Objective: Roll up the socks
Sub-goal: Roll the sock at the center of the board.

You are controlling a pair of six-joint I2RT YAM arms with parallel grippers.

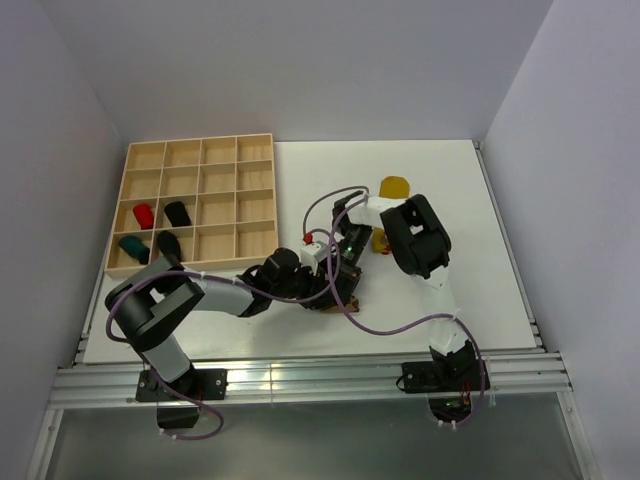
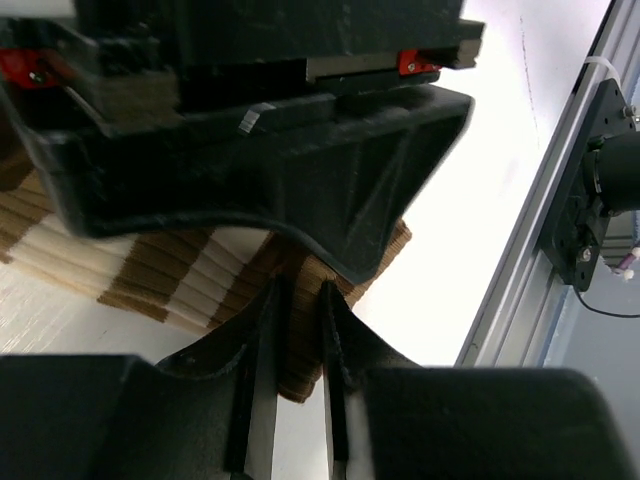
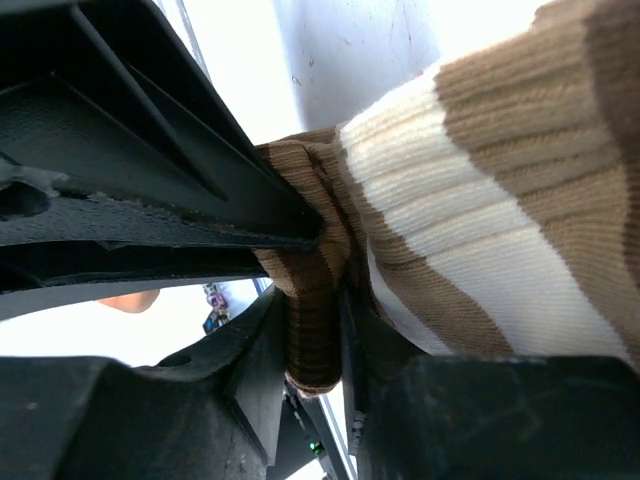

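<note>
arms [image 1: 235, 293]: white-and-black links | cables [image 1: 400, 325]: purple (zip-tied) | hand fingers [image 2: 255, 345]: black

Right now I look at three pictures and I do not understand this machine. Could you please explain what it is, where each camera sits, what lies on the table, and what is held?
These are two robot arms fixed at the near edge of a white table. The wide picture comes from a camera above and behind them. The other two come from small cameras on the wrists, so you see each arm's own black fingers up close.

The two arms meet in the middle over a brown and white striped sock. The right gripper is opening around a brown fold of it. The left gripper is nearly closed over the sock's brown edge; a firm grip cannot be confirmed.

A wooden tray with compartments stands at the far left, holding a red sock, two black socks and a teal sock. A mustard yellow sock lies beyond the arms.
</note>
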